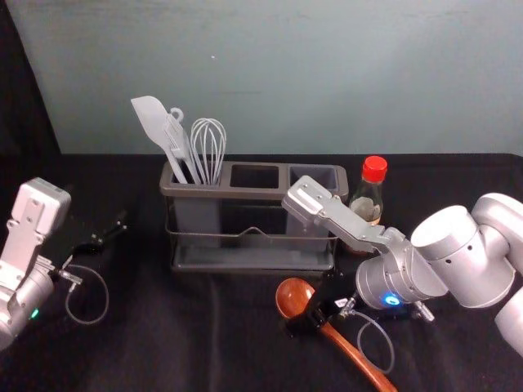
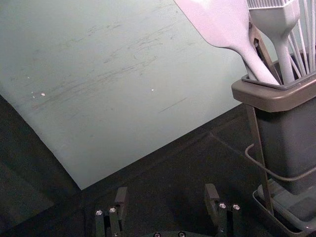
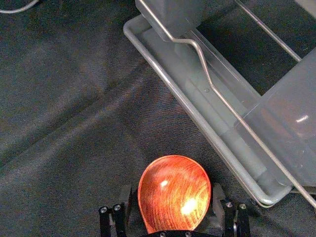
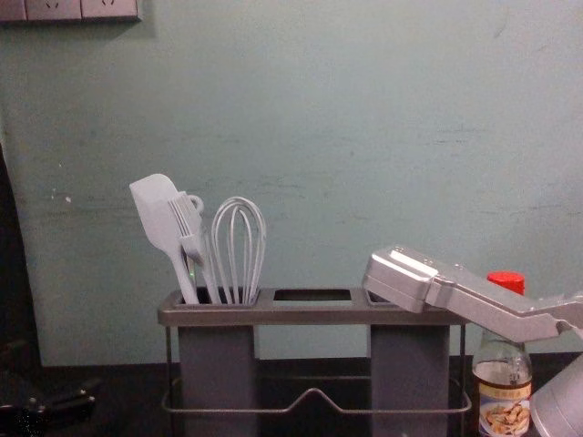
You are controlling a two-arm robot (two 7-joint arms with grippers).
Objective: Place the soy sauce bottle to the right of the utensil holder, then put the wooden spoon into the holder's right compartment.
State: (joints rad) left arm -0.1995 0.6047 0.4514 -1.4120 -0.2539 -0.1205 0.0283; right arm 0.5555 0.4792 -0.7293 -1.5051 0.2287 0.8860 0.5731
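right arm (image 1: pixel 458 255) silver-grey, smooth rounded casings, fat cylindrical joints, blue light (image 1: pixel 392 300) on one. left arm (image 1: pixel 34 220) same silver-grey, small green light (image 1: pixel 34 314). thin grey cable by each wrist, left cable (image 1: pixel 107 292) and right cable (image 1: pixel 391 343), metal connectors. left gripper (image 1: pixel 105 235) and right gripper (image 1: pixel 307 320) black, blocky fingers (image 2: pixel 120 198), shiny round screws (image 2: pixel 222 205).

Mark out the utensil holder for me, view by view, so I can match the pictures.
Head view: utensil holder in the centre, left of the soy sauce bottle.
Left wrist view: its end holding the spatula.
Right wrist view: its base tray, beside the wooden spoon's bowl.
Chest view: low, about centre.
Shared landmark: its wire rail.
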